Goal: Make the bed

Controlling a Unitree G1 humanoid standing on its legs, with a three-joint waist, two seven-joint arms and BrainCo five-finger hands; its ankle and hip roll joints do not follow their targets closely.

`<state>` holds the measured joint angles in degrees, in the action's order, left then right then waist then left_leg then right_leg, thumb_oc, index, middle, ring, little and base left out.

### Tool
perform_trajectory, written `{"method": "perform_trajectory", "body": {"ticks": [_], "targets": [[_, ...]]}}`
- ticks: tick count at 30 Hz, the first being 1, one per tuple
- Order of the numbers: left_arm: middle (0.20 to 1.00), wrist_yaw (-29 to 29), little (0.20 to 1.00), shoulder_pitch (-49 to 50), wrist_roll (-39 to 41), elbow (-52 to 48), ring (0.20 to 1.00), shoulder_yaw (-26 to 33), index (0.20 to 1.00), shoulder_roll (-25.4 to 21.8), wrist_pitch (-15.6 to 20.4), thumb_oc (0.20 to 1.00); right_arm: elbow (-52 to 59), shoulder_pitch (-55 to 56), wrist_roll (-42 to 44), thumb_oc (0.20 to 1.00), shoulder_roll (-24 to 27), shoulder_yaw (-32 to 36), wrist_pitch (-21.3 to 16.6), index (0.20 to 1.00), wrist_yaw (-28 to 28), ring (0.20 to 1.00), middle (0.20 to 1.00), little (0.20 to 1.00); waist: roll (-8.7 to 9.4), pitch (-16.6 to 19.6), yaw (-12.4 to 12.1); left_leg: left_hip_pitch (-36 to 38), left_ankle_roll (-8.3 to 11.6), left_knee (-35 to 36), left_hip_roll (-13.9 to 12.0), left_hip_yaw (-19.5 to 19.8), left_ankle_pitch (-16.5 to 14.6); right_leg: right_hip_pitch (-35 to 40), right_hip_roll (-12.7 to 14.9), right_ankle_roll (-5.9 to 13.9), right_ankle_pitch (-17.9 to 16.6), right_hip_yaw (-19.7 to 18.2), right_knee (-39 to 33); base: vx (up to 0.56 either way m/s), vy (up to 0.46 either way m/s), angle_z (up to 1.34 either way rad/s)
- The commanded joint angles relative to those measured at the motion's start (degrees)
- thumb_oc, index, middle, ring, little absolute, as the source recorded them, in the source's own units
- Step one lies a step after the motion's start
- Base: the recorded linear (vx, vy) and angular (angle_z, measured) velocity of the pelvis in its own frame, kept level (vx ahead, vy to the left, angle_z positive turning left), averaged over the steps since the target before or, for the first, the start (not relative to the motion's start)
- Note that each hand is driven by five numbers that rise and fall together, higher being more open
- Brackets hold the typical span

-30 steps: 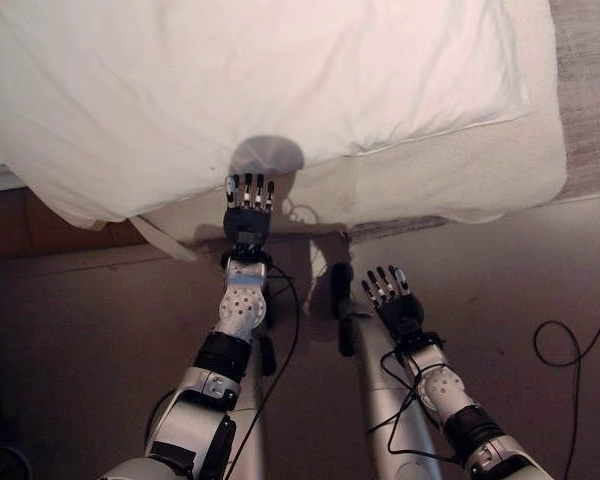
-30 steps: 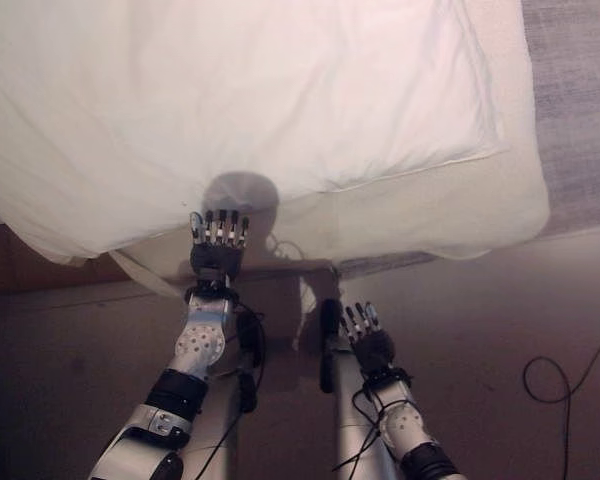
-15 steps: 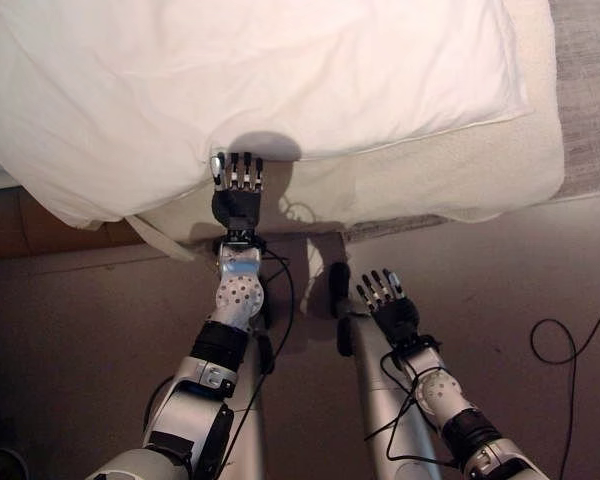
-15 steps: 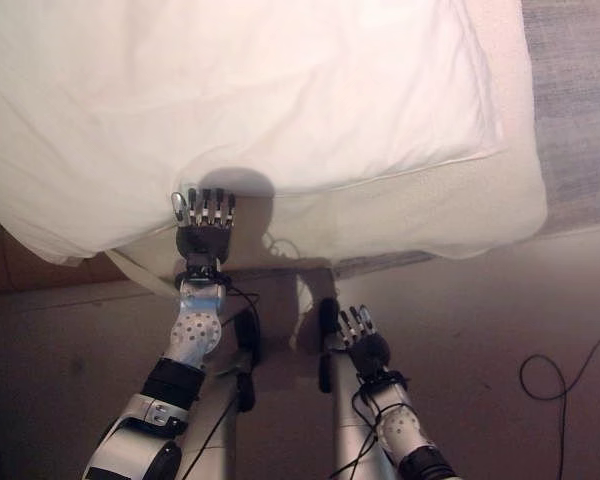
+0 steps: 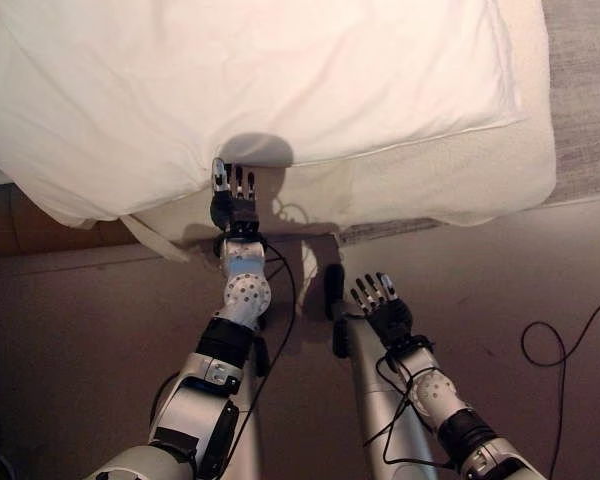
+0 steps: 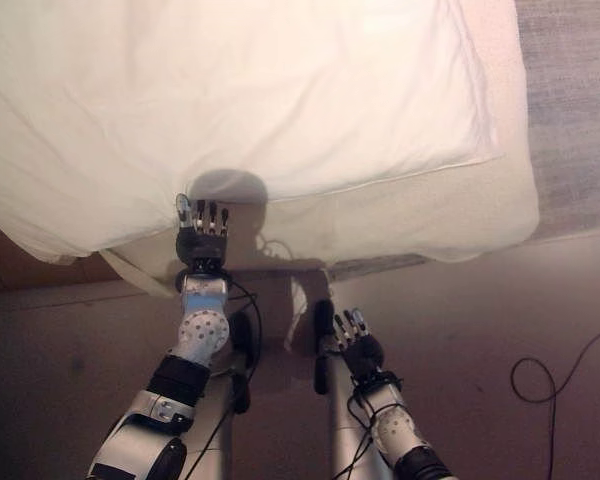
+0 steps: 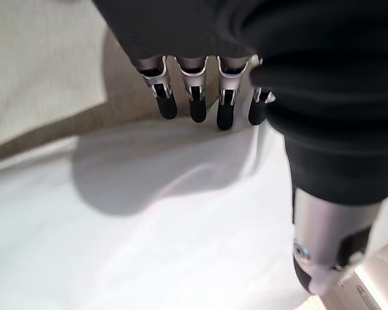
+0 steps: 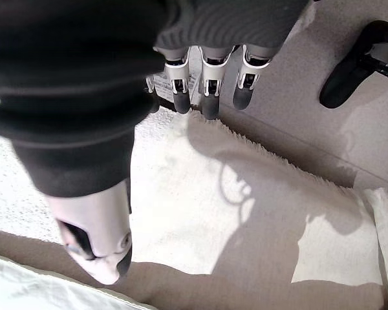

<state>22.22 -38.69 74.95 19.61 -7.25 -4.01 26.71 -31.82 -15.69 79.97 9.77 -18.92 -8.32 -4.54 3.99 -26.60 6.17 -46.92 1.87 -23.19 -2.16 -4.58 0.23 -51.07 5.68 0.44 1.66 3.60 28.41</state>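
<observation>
Four dark-tipped fingers (image 7: 193,97) of the left hand (image 5: 234,205) reach out straight and relaxed, holding nothing, their tips at the lower hem of the white duvet (image 5: 260,80) where it overhangs the cream blanket (image 5: 450,170) at the bed's near edge, toward 12 o'clock from the arm. Lower and toward 4 o'clock from it, the right hand (image 5: 382,308) hovers over the brown floor (image 5: 80,330) with its fingers (image 8: 210,87) likewise straight and spread, empty, short of the blanket's fringed hem. White duvet covers most of the bed, and grey carpet (image 5: 585,90) shows past the blanket at 2 o'clock.
</observation>
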Motion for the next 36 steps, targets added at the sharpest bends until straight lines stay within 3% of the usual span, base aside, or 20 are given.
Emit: {"method": "perform_trajectory", "body": {"ticks": [1,17,36], "targets": [[1.0,3.2,1.0,0.6,-4.1,2.2,1.0,1.3,1.0,0.3,1.4,1.0,3.4,2.5,0.2,1.0,1.2,-1.8,1.2,1.0,0.8,1.0,1.0,1.0,-3.66,3.3,-0.1,-2.6,-1.22,-1.0,1.6,0.0,-1.7,0.2,1.0,5.9,-0.9,0.5,-2.7,0.0,0.0,0.0],[1.0,4.9,1.0,-1.0,-2.4,5.3,1.0,2.0,1.0,0.0,1.4,1.0,4.3,1.7,-1.3,1.0,1.6,-2.5,0.4,1.0,1.6,1.0,1.0,1.0,-3.65,2.8,0.6,-2.3,-1.19,-1.1,1.1,-0.5,-1.9,0.2,0.7,5.64,-0.7,-0.1,-2.5,0.0,0.0,0.0],[1.0,2.6,1.0,-13.2,-2.6,7.3,1.0,4.7,1.0,-3.8,6.2,1.0,3.2,4.4,-1.8,1.0,3.5,-4.0,1.0,1.0,0.2,1.0,1.0,1.0,-2.94,5.2,2.8,-3.1,-0.66,-1.4,0.4,-1.3,-2.3,-1.0,0.2,5.68,-0.7,-1.0,-2.2,0.0,0.0,-0.02]]}}
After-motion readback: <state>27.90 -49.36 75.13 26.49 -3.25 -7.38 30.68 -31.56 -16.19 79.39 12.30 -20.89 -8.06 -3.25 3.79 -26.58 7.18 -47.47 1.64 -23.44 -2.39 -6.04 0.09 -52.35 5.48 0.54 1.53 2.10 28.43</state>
